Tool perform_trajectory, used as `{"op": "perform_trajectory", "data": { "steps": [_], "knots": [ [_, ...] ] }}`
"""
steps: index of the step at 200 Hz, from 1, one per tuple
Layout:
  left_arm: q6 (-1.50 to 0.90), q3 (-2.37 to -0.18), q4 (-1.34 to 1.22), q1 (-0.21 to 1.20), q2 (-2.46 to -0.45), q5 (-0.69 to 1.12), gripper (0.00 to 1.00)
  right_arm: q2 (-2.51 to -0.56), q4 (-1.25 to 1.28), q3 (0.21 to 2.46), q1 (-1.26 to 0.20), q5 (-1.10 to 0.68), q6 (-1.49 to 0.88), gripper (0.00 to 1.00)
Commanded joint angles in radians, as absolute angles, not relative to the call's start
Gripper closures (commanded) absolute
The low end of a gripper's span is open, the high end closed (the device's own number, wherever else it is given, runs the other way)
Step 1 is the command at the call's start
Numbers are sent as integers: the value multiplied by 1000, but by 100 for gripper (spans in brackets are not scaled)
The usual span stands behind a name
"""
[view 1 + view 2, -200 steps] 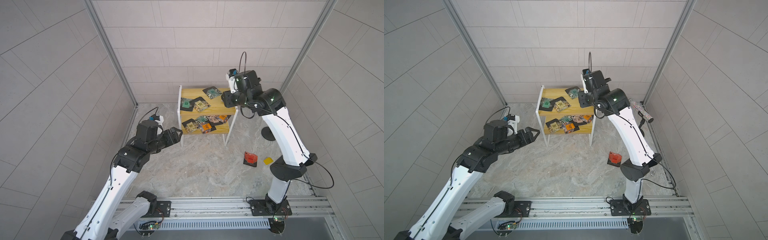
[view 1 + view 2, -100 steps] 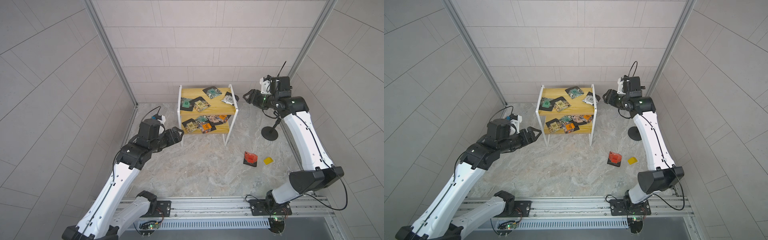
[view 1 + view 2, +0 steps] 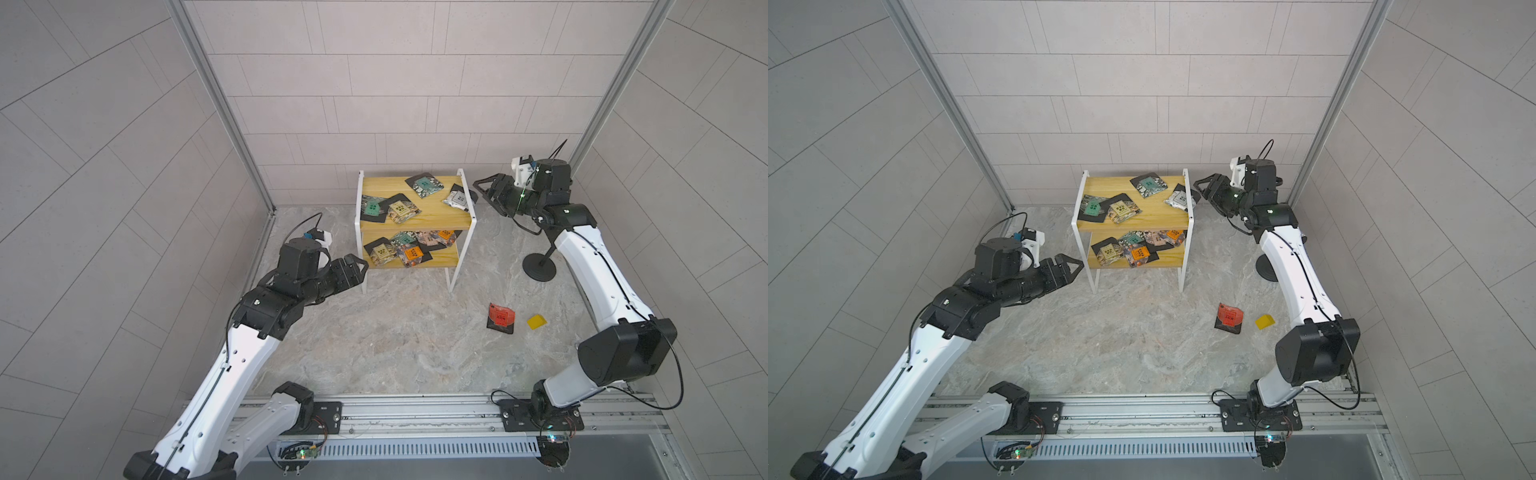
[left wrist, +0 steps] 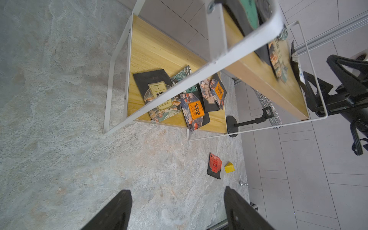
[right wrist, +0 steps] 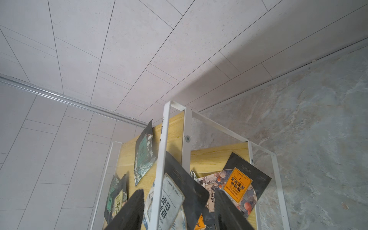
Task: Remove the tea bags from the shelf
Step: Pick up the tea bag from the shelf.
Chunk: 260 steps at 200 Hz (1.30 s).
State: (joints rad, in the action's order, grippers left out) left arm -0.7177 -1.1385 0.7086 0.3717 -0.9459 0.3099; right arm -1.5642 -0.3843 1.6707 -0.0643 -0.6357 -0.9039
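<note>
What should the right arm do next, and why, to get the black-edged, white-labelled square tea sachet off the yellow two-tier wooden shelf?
Probably close the right gripper on the black corner of the white-labelled sachet. In the right wrist view its open jaws flank that sachet, which juts past the shelf over the thin white rail; grip outside the rail.

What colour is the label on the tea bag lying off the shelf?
Red, on a black-edged tea bag; the left wrist view shows it best.
</note>
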Motion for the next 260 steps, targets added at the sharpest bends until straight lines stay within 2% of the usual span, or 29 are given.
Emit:
{"op": "perform_trajectory", "data": {
  "steps": [1, 50, 76, 116, 174, 198, 217, 260],
  "knots": [
    [-707, -1140, 701, 376, -941, 298, 19, -1582, -298, 1651, -60, -670, -966, 42],
    [-707, -1141, 701, 376, -947, 298, 19, -1600, -269, 1621, -60, -685, -1002, 42],
    [-708, -1139, 698, 376, -947, 298, 19, -1603, -236, 1593, -61, -699, -1026, 46],
    [-711, -1136, 698, 376, -947, 299, 19, -1601, -203, 1573, -61, -715, -1049, 57],
    [-712, -1132, 698, 375, -944, 299, 19, -1588, -158, 1552, -60, -739, -1087, 86],
    [-712, -1131, 698, 376, -943, 298, 20, -1577, -158, 1555, -56, -740, -1087, 95],
    [-712, -1132, 698, 376, -938, 300, 19, -1564, -160, 1554, -46, -739, -1086, 100],
    [-712, -1133, 698, 376, -933, 301, 20, -1505, -167, 1518, 18, -739, -1076, 100]
  ]
}}
